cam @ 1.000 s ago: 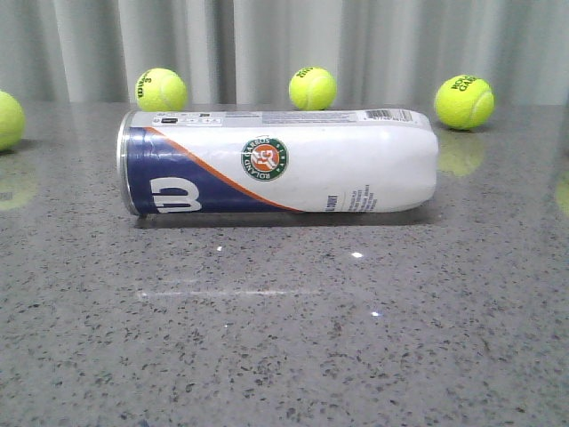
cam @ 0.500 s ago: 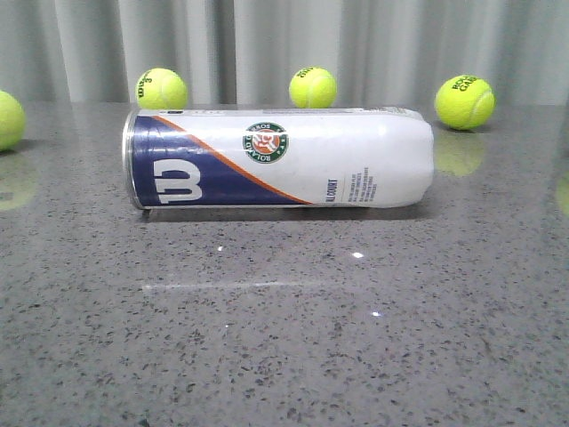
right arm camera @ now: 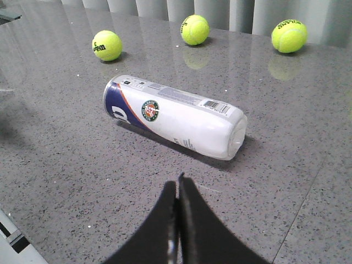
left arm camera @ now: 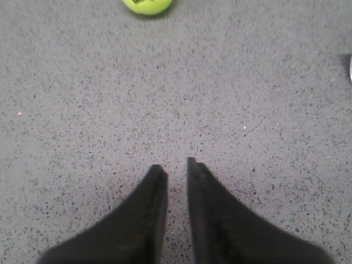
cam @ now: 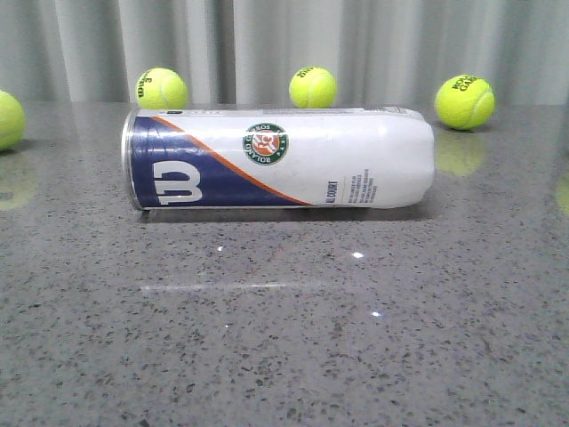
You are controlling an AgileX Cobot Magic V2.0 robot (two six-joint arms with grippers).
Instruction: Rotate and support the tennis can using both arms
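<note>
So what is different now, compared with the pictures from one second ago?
The tennis can has rolled on its long axis: the W logo and round emblem came up to face the camera, and the barcode turned out of the front view. No gripper touches it. The tennis balls stayed put.

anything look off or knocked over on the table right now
The tennis can lies on its side on the grey table rather than upright, its white end looking slightly dented. No claw touches it. Nothing is spilled; the tennis balls sit apart behind it.
</note>
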